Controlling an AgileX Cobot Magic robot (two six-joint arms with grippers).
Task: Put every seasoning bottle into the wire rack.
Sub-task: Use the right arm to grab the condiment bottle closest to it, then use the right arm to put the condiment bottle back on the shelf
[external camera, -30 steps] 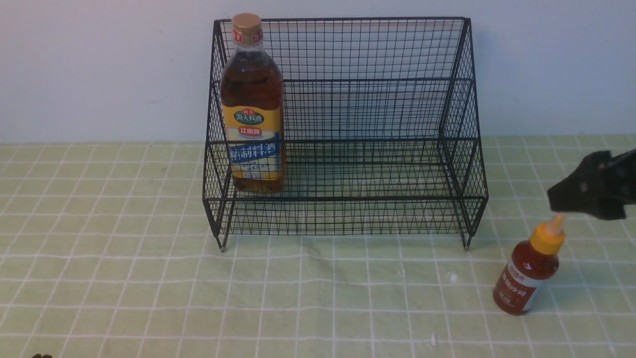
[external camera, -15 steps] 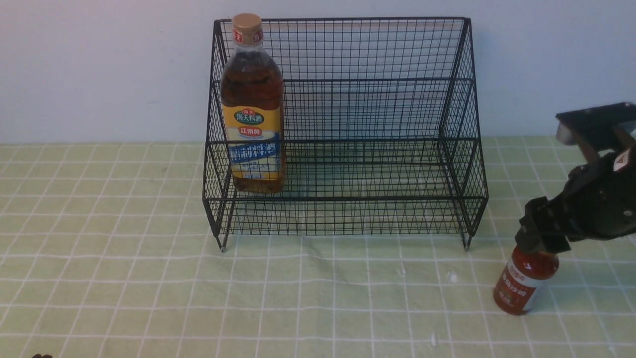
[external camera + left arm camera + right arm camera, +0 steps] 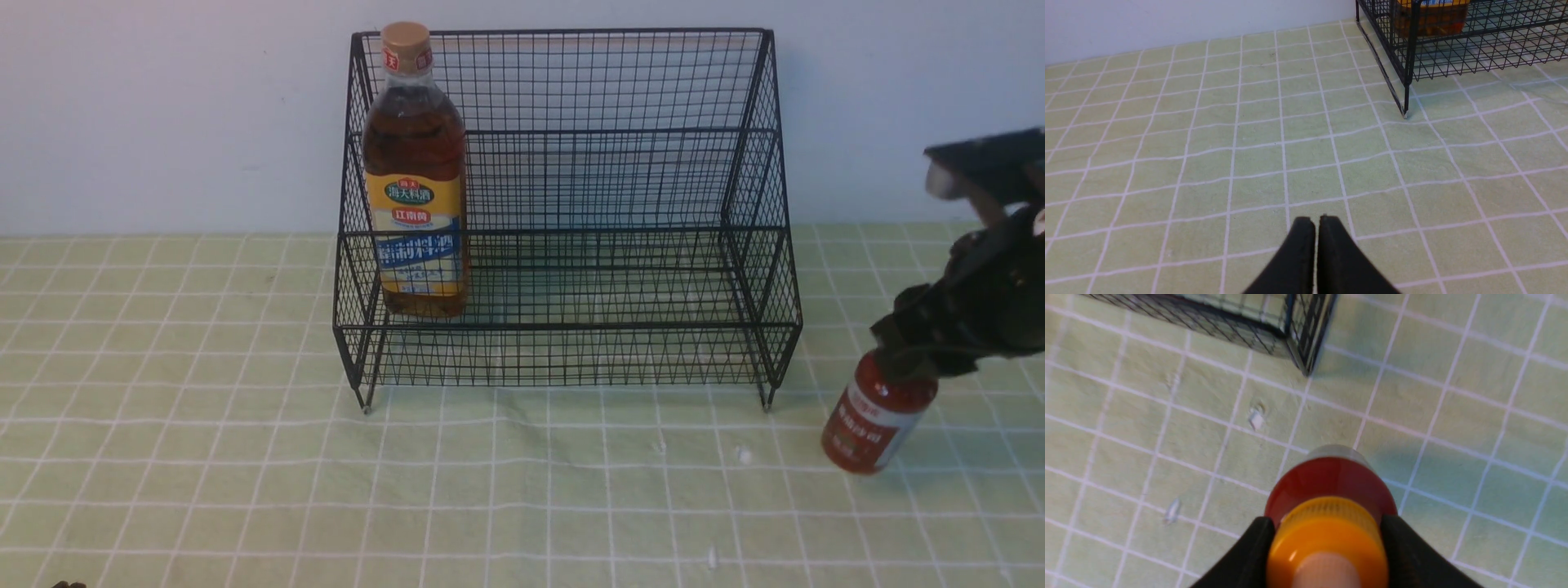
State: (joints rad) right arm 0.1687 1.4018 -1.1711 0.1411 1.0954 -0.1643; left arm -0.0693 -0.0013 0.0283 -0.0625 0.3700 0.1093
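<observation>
The tall amber seasoning bottle [image 3: 416, 188] with a tan cap stands upright at the left end of the black wire rack [image 3: 571, 327]; its base [image 3: 1429, 16] shows through the rack's mesh [image 3: 1408, 53] in the left wrist view. The small red sauce bottle [image 3: 878, 416] hangs tilted just above the cloth, right of the rack's front right foot. My right gripper [image 3: 914, 359] is shut on its yellow cap [image 3: 1327, 539], one finger on each side. My left gripper [image 3: 1316, 220] is shut and empty, low over bare cloth to the left of the rack.
A green checked cloth [image 3: 522, 490] covers the table, with a few small white specks [image 3: 1255, 418] near the rack's front right foot [image 3: 1306, 343]. A white wall [image 3: 163, 114] rises directly behind the rack.
My right gripper dropped over the red sauce bottle's cap and closed on it. The bottle has since risen off the cloth and shifted slightly right. The left arm has not moved.
</observation>
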